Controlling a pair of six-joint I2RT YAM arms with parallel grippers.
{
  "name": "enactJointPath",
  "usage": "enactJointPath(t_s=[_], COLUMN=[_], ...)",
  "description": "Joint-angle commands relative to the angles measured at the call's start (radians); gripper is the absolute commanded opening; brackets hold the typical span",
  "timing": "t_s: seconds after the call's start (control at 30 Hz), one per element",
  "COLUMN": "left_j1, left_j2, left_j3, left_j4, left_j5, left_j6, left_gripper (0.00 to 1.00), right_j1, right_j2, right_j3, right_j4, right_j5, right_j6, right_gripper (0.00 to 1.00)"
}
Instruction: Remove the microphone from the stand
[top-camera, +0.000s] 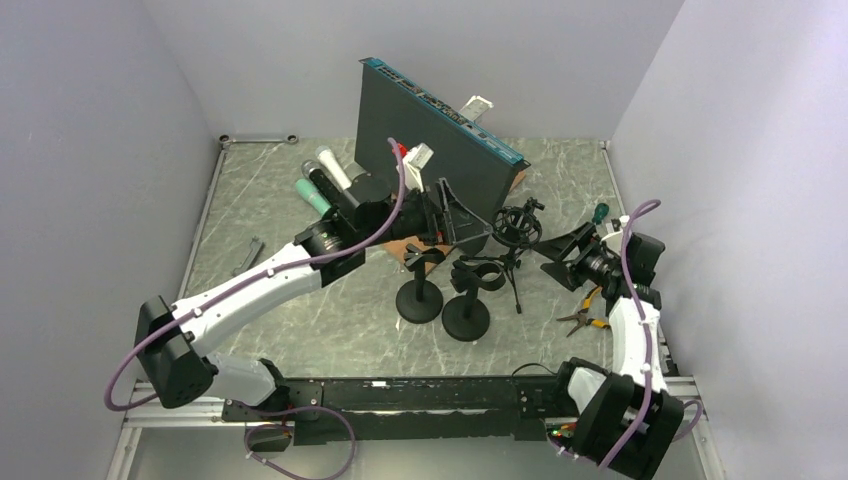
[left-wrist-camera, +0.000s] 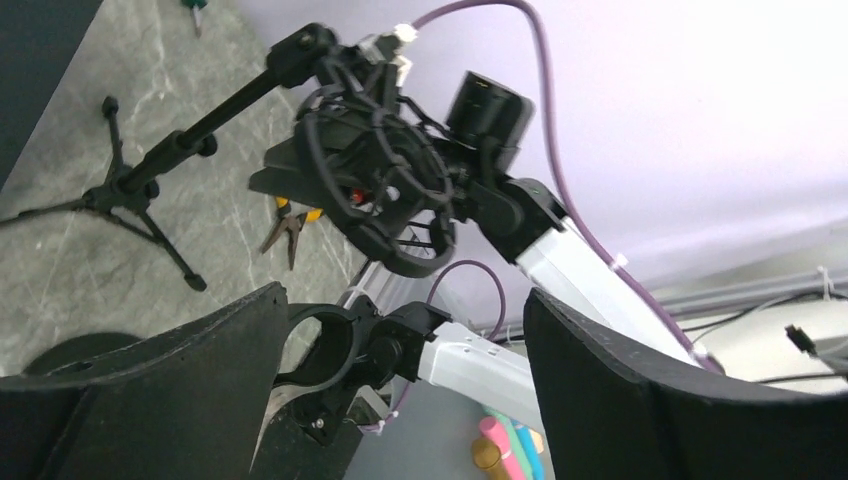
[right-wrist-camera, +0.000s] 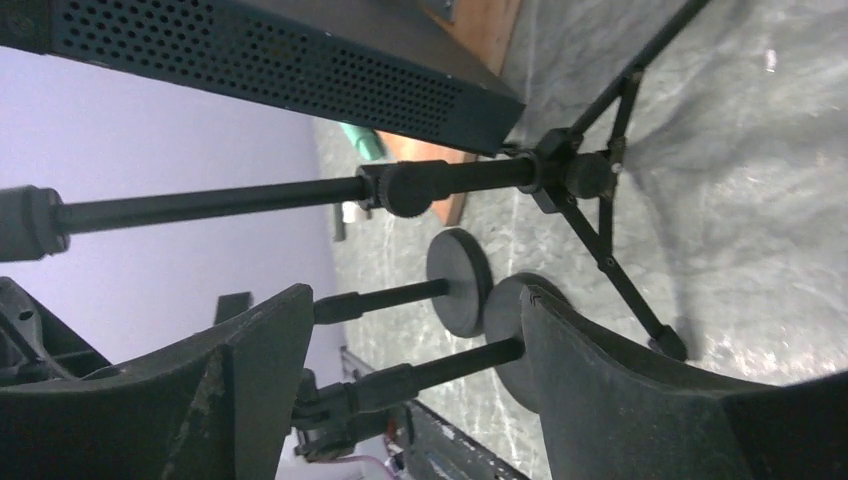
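**Centre-right of the overhead frame,** the black tripod stand (top-camera: 513, 264) sits on the marbled grey-green table (top-camera: 300, 310). Its three thin legs are splayed, and its shaft carries a shock mount (left-wrist-camera: 365, 165) — a round black cradle of hoops laced with elastic cords. In the left wrist view the mount fills the upper middle of the frame, on the end of the shaft that slants in from the left. Its core reads as a dark tangle, and a microphone body cannot be told apart from the cradle in any view.

The left gripper (left-wrist-camera: 405, 300) hangs just left of the mount in the overhead frame, fingers spread wide with nothing between them. Through the gap its camera looks straight at the cradle.

The right gripper (right-wrist-camera: 415, 295) — near the mount's right side in the overhead frame, contact not visible — is likewise spread wide and holds nothing. Its camera looks along the stand's shaft, which crosses the upper half of the frame to the leg hub at upper right.

Below the left gripper in the overhead frame, a clip stand (top-camera: 420, 300) and a second clip stand (top-camera: 467, 318) stand side by side on round bases. A black rack unit (top-camera: 430, 120) stands on edge at upper centre. Yellow-handled pliers (top-camera: 585, 318) lie at right, beside the right arm.
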Motion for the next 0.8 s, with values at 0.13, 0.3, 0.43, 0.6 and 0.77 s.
enactJointPath(t_s=[0.13, 0.3, 0.43, 0.6, 0.77], left_j1=[-0.04, -0.089, -0.113, -0.133, -0.147], left_j2=[-0.048, -0.037, -0.03, -0.018, 0.004], left_j3=[0.076, 0.129, 0.154, 0.195, 0.258], left_j4=[-0.014, -0.102, -0.136, -0.2, -0.273], left_j5=[0.052, 0.023, -0.004, -0.044, -0.1], left_j6=[0.232, 0.31, 0.348, 0.403, 0.472], left_gripper=[0.93, 0.94, 0.95, 0.95, 0.96], right_j1=[-0.002, 0.012, 0.027, 0.134, 0.161], right_j2=[0.114, 0.197, 0.295, 0.376, 0.395], right_j3=[-0.072, -0.066, -0.024, 0.008, -0.002], right_j4=[0.462, 0.536, 0.559, 0.615, 0.655], right_j5=[-0.158, -0.138, -0.137, -0.176, -0.161], right_j6=[0.24, 0.238, 0.207, 0.187, 0.181], right_gripper=[0.68, 0.68, 0.68, 0.65, 0.61])
